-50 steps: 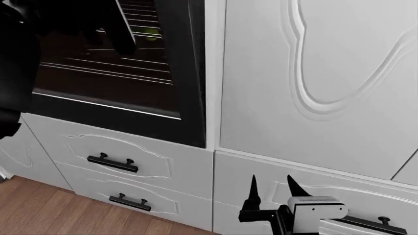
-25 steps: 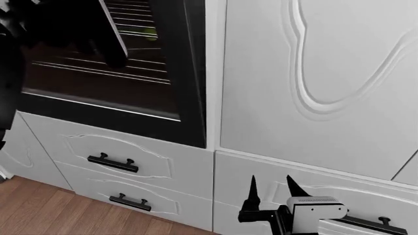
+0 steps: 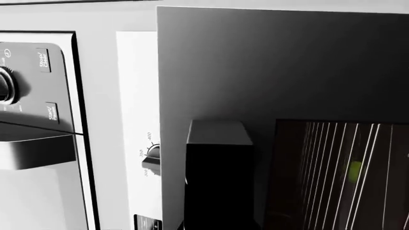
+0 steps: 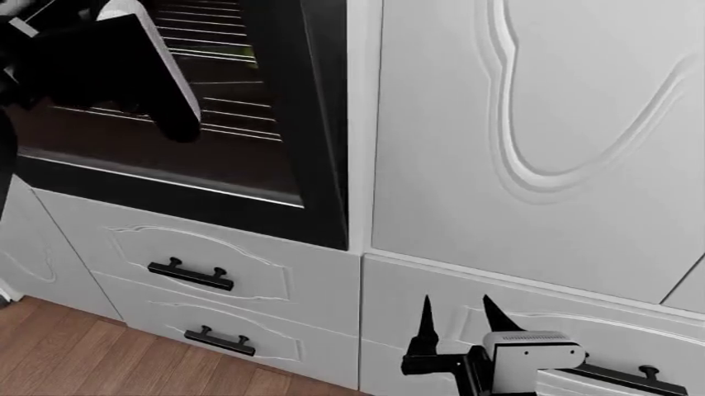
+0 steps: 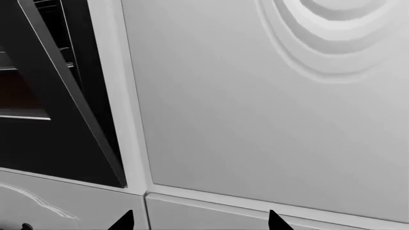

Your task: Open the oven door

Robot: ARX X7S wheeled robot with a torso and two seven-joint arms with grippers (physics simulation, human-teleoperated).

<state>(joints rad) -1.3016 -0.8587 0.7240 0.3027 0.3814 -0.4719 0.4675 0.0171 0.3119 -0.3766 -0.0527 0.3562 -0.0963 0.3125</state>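
Observation:
The oven door [image 4: 317, 148] is a black panel with a dark glass window. It is hinged at the bottom, and its top leans out from the oven. My left gripper [image 4: 165, 107] is a black shape at the door's upper part. Its fingers blend into the dark door, so open or shut does not show. The left wrist view sits close to the door panel [image 3: 288, 72], with a black block topped in silver [image 3: 217, 158] in front. My right gripper [image 4: 461, 318] stands open low down before a white drawer front. Its tips [image 5: 199, 220] are apart with nothing between them. The door's tilted side edge [image 5: 45, 139] shows there.
Two white drawers with black bar handles [image 4: 190, 275] [image 4: 218, 340] lie below the oven. A tall white carved cabinet door [image 4: 540, 124] is to the right. Wire racks [image 4: 226, 41] show inside. A control panel with a knob [image 3: 6, 86] is beside the door. Wooden floor [image 4: 66, 355] is at the lower left.
The top of the oven door has swung further out from the oven, and my left arm has moved with it. The right arm has not moved.

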